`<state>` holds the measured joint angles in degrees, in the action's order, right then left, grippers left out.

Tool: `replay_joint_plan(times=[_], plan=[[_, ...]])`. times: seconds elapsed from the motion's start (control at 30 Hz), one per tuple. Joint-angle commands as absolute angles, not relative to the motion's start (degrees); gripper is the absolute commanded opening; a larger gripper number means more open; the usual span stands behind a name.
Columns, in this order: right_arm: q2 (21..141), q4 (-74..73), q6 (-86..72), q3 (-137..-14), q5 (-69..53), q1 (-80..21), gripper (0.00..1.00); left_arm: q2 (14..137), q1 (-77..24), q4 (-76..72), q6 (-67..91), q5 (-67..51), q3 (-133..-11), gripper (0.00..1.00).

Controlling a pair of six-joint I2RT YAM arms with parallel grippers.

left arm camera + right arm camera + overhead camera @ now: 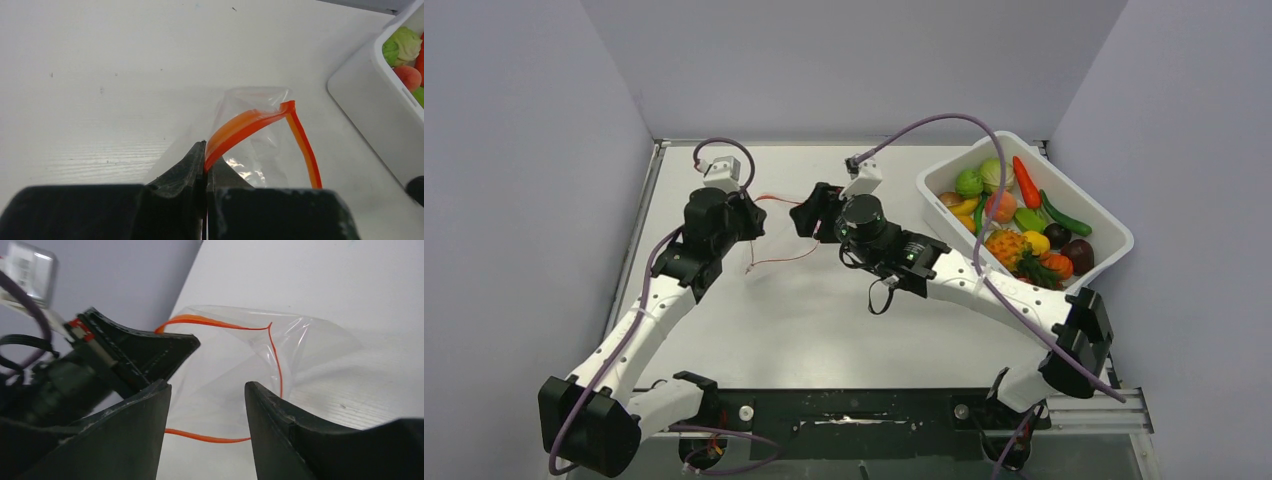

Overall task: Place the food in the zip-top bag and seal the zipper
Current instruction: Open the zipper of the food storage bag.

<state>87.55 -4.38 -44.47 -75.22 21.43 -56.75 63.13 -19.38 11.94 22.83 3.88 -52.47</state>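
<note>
The clear zip-top bag [776, 232] hangs in the air between the two grippers, its mouth standing open. My left gripper [205, 156] is shut on one side of the red-orange zipper [250, 121], holding the bag up off the table. My right gripper [206, 390] is open, with the bag [240, 355] just ahead of its fingertips and the lower zipper strip [210, 438] hanging in the air between them, untouched. The left gripper's black fingers [145, 352] show in the right wrist view. The food [1024, 215] sits in a white tub, and the bag holds none that I can see.
The white tub [1114, 235] stands at the back right of the table, with several toy fruits and vegetables heaped in it. Its near corner [380, 100] shows in the left wrist view. Grey walls close in the table on three sides.
</note>
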Motion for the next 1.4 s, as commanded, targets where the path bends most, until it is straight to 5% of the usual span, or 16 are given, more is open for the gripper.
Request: replay_joint_plan(times=[0.0,0.43,0.83,0.93,1.37], plan=[[81.84,1.5,-52.23,-74.11,18.65,-56.34,0.57,61.36,-18.98,5.58,24.21,3.95,-51.81,0.0],[86.0,-9.08,-59.7,-74.62,28.24,-53.36,0.68,62.16,-19.33,0.65,19.79,4.28,-55.79,0.0],[92.57,3.45,-54.33,-70.35,8.31,-44.66,0.28,58.64,-19.26,0.64,17.83,5.76,-52.51,0.0],[91.74,3.49,-52.48,-68.56,10.16,-44.24,0.25,57.7,-19.25,0.4,18.48,5.72,-50.52,0.0],[74.66,2.78,-33.59,-63.84,-4.27,-39.59,0.57,57.14,-19.6,6.87,15.91,6.87,-52.44,0.0]])
